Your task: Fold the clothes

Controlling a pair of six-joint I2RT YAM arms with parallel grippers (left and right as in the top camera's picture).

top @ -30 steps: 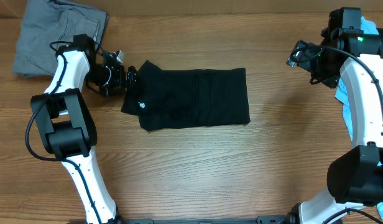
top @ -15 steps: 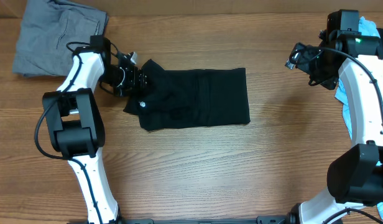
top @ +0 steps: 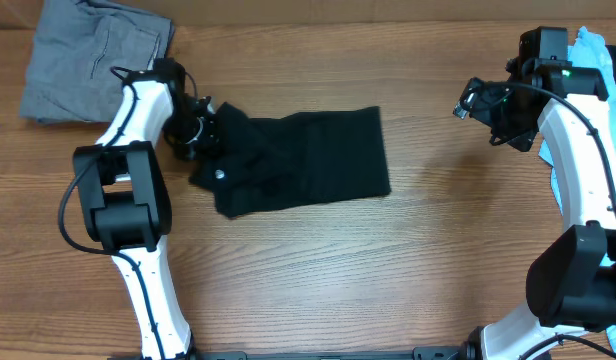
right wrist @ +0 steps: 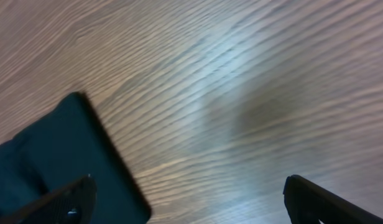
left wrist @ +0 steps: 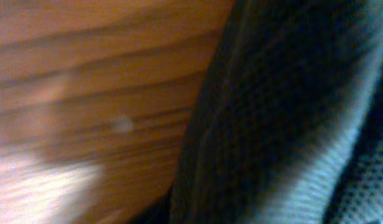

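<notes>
The left gripper (top: 210,130) is closed, it seems on the edge of the shirt (top: 308,160); the right gripper (top: 471,100) stands wide open, empty.

This looks like a robotics lab bench, not a home or a shop. A bare wood-grain table (top: 318,270) fills the whole overhead view. Two white-and-black robot arms rise from mounts at the bottom edge, the left arm (top: 118,190) at the left and the right arm (top: 578,130) at the right. A loose black cable (top: 61,215) loops beside the left one, and a green status light (top: 565,70) glows at upper right. The only goods are clothes: a black shirt (top: 308,160) at centre, a grey folded garment (top: 78,55) at upper left, and light blue cloth (top: 594,42) at the right edge.
</notes>
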